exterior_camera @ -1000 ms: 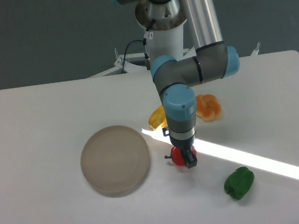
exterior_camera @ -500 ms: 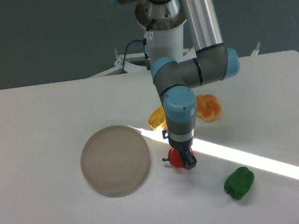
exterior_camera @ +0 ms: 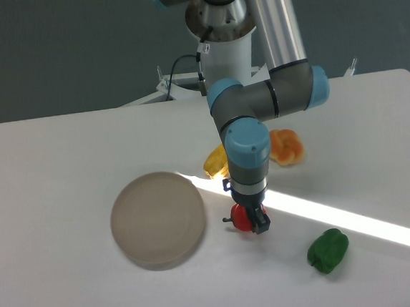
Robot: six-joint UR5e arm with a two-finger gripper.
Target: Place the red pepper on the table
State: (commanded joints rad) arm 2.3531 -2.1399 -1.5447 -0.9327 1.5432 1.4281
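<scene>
End effector (exterior_camera: 252, 220) opening around red pepper (exterior_camera: 242, 218), low over tabletop (exterior_camera: 49, 174), just right of grey disc (exterior_camera: 157, 219); green pepper (exterior_camera: 328, 250) farther right.

Glossy red pepper (exterior_camera: 241, 218) (dark stem) on white table (exterior_camera: 49, 181) — grey-beige disc (exterior_camera: 158, 219), green pepper (exterior_camera: 328, 250), yellow pepper (exterior_camera: 215, 161).
</scene>
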